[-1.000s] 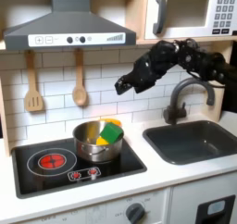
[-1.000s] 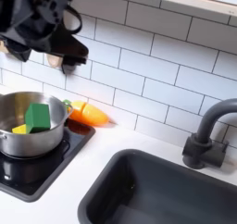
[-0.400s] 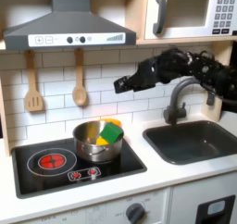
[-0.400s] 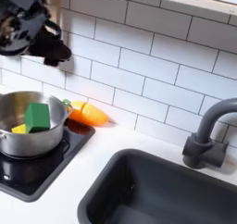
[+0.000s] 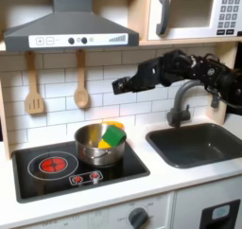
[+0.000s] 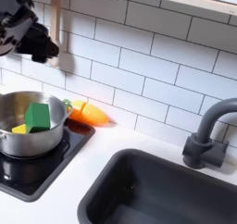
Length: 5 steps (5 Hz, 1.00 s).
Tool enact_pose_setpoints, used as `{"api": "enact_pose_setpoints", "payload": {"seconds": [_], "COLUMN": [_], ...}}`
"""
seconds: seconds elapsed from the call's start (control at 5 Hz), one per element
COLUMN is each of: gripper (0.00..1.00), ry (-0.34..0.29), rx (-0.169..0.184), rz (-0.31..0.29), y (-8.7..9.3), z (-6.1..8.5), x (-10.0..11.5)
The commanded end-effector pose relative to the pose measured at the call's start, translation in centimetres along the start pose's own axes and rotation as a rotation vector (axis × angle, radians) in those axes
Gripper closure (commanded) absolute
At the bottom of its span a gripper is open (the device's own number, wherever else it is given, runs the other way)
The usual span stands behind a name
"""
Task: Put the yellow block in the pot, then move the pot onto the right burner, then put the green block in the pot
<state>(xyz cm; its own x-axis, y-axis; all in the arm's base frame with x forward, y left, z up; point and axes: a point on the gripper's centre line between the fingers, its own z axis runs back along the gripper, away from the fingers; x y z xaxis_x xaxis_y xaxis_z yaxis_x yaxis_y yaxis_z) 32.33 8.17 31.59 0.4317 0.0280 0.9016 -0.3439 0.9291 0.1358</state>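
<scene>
Black arm stretched level, end effector (image 5: 119,84) raised high, holding nothing

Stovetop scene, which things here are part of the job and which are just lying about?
Part of the job:
- pot, on the burner at the first exterior view's right
- green block, in the pot
- yellow block, in the pot
- claw, raised above the stove

Just lying about:
- orange-yellow piece behind the pot
- two wooden utensils on the wall
- faucet
- sink
- microwave
</scene>
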Motion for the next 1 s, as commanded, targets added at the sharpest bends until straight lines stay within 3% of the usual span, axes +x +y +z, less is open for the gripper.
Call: {"api": "enact_pose_setpoints", "payload": {"seconds": [0.0, 0.8], "gripper": [0.00, 0.00], "ry": [-0.048, -0.059], "rx": [0.046, 0.045], "rz": [-0.014, -0.029], "y": [2.06, 2.64], "z": [0.78, 1.02], "x": [1.55, 2.05]}}
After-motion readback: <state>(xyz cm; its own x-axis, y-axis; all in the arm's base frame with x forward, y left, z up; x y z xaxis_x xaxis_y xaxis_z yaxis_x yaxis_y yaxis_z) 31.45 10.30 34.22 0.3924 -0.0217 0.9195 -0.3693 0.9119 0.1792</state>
